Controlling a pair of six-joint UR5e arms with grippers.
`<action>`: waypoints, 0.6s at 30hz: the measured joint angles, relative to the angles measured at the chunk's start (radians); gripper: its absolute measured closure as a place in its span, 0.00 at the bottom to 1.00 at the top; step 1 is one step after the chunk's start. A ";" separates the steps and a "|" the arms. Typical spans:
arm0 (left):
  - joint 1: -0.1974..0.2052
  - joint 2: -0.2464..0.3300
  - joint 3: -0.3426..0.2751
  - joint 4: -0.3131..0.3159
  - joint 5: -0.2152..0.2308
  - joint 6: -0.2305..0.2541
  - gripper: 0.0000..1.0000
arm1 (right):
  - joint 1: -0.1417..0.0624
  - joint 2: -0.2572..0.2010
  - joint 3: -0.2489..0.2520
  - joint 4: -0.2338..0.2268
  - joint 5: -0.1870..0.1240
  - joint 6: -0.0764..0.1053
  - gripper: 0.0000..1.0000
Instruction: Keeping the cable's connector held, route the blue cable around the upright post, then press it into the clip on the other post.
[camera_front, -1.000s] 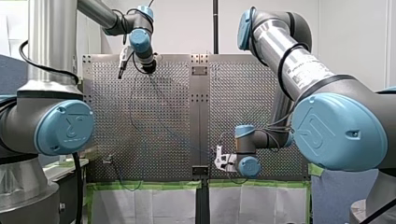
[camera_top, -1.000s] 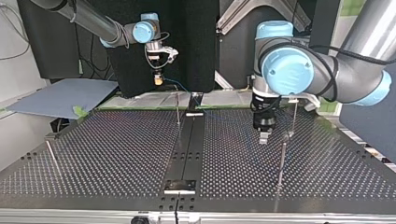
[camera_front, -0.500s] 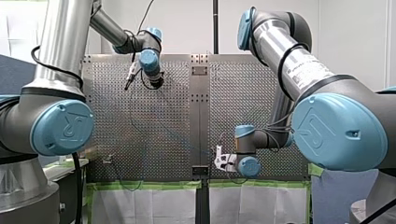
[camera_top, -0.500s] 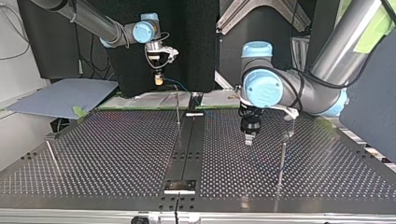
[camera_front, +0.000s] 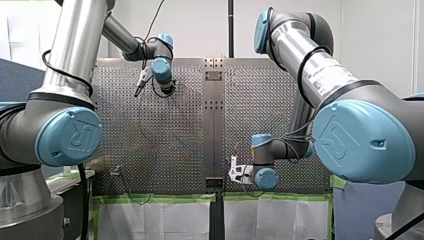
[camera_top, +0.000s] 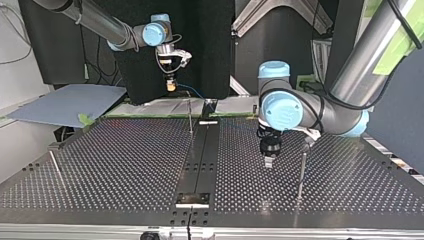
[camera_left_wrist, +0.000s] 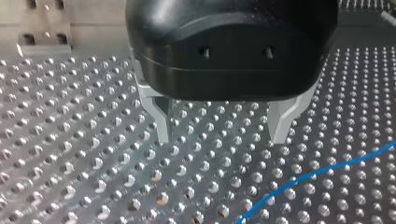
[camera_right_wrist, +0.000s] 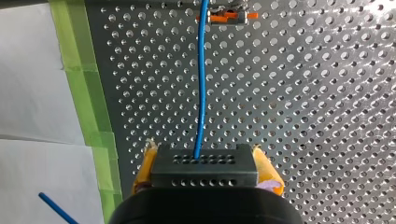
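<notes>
We are clamping the connector (camera_right_wrist: 204, 171) in our right gripper (camera_right_wrist: 205, 159) — the cable (camera_right_wrist: 201, 84) running from it — and hovering our left gripper (camera_left_wrist: 219, 133), jaws apart, over the table (camera_left_wrist: 70, 140)

L end effector (camera_top: 268, 161) pointing down just above perforated worktop (camera_top: 115, 160), near thin post (camera_top: 301, 170); R end effector (camera_top: 171, 86) raised at far edge, blue cable (camera_top: 192, 92) trailing off it towards second post (camera_top: 190, 117).

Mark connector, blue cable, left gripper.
connector (camera_right_wrist: 204, 165): right wrist view, perforated dark face.
blue cable (camera_right_wrist: 201, 84): right wrist view, straight run ahead of connector.
left gripper (camera_left_wrist: 221, 138): left wrist view, midway between fingertips.
</notes>
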 joint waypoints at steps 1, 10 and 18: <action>0.001 -0.006 0.006 -0.001 -0.002 0.000 0.00 | 0.000 0.000 0.000 0.000 0.000 0.000 1.00; 0.027 -0.037 0.031 0.001 -0.008 0.000 0.00 | -0.002 0.000 0.001 0.000 -0.003 0.000 1.00; 0.029 -0.086 0.032 0.005 -0.011 0.016 0.00 | -0.003 0.000 0.001 -0.001 -0.005 0.000 1.00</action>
